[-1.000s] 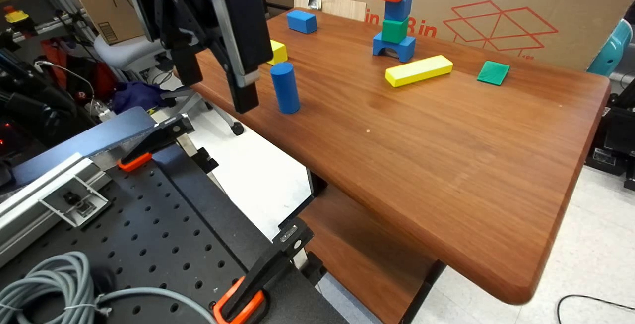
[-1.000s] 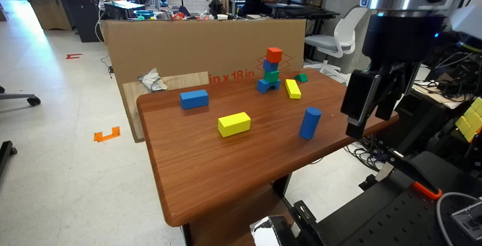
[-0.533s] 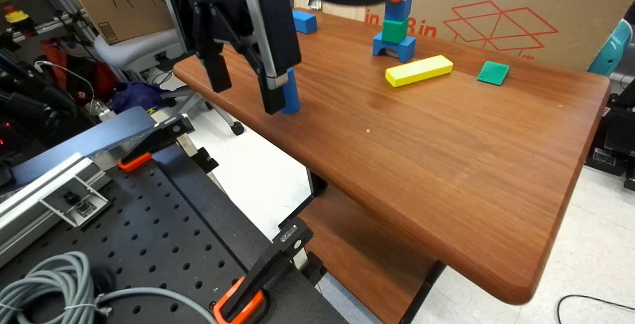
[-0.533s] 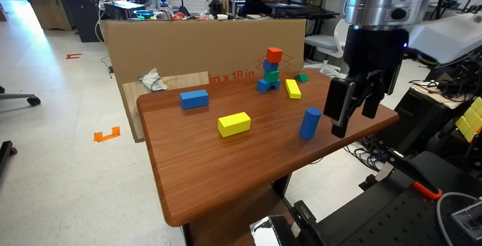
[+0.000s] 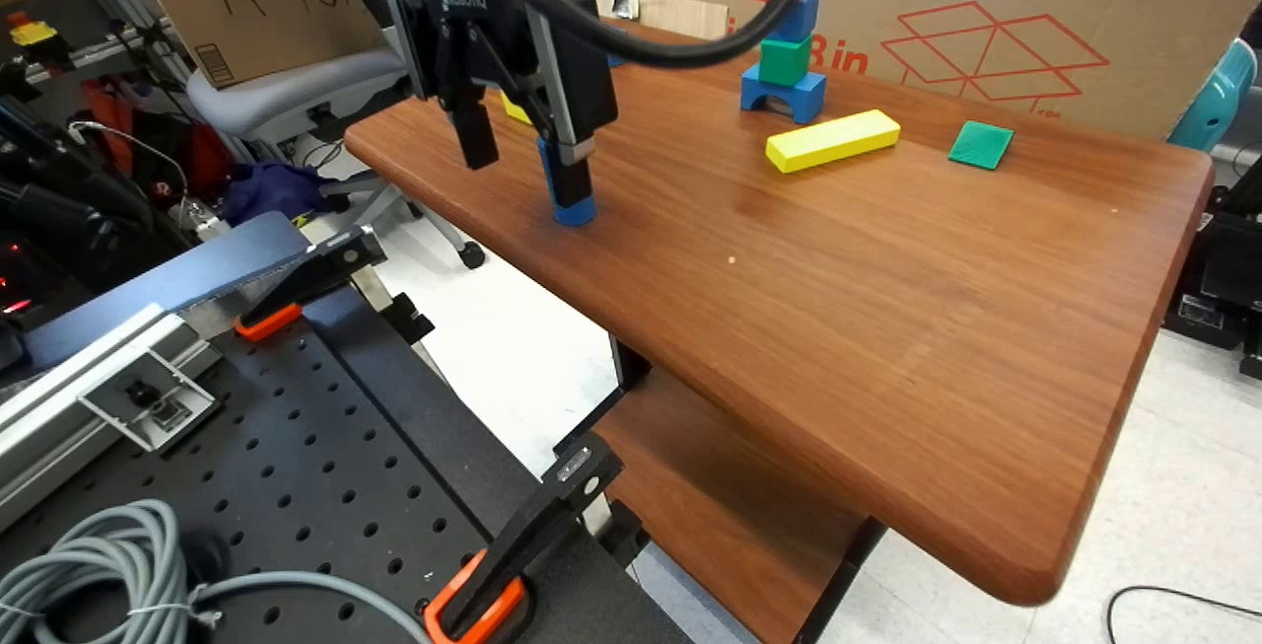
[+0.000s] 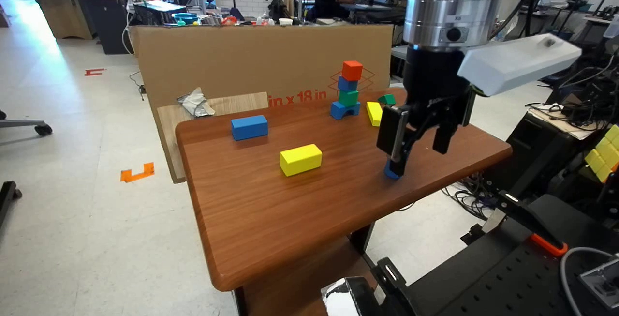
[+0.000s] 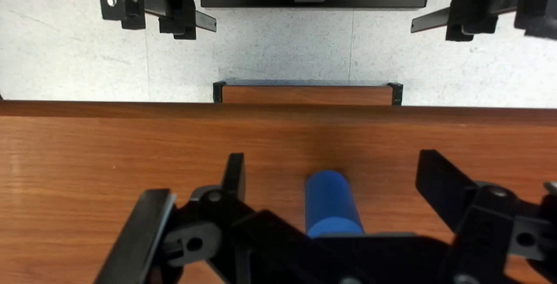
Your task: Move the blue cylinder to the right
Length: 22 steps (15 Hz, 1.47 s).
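Observation:
The blue cylinder [image 7: 330,199] stands upright on the brown table [image 7: 109,158]. In the wrist view it lies between my two spread fingers, a little nearer the left one, with a gap on each side. The gripper body hides part of its top. My gripper [image 7: 332,162] is open and empty. In both exterior views the gripper [image 5: 525,166] [image 6: 420,156] points down at the cylinder [image 5: 574,214] [image 6: 391,172], and one finger covers most of it. I cannot tell how far the fingertips reach down beside it.
A block tower [image 6: 348,97] with a red cube on top stands at the back. A long yellow block [image 5: 833,141] and a green block [image 5: 981,145] lie near it. Another yellow block [image 6: 301,159] and a blue block [image 6: 249,127] lie elsewhere. The table's edge [image 7: 278,109] runs close to the cylinder.
My gripper has moved across to the cylinder, rightward in an exterior view and leftward in another, and its finger now overlaps the cylinder. The fingers stay open. The cylinder has not moved.

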### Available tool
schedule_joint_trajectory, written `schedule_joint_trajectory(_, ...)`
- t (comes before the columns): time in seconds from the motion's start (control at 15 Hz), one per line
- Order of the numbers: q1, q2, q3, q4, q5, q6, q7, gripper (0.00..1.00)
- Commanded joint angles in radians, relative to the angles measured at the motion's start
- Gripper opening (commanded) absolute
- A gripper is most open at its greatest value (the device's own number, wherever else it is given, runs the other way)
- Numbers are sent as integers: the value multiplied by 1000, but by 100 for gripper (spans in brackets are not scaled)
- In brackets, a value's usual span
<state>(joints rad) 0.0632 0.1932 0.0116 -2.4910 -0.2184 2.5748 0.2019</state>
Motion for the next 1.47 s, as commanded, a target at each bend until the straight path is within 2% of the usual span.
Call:
schedule_joint_trajectory(0.0, 24, 64, -19, 71, -28, 21, 49, 100)
schedule_joint_trajectory(0.07, 27, 74, -19, 84, -23, 21, 49, 100)
schedule_joint_trajectory(0.13, 27, 83, -16, 92, -11, 21, 43, 75)
schedule_joint_trajectory(0.2, 29, 90, -16, 101, -10, 22, 42, 74)
schedule_joint_trajectory(0.27, 31, 97, -17, 107, -11, 23, 42, 68)
schedule_joint_trajectory(0.47, 30, 112, -23, 132, 0, 13, 44, 42)
schedule_joint_trajectory(0.8, 20, 109, -65, 164, -11, -2, 73, 8)
schedule_joint_trajectory(1.4, -46, 181, -145, 306, 34, -16, 69, 8)
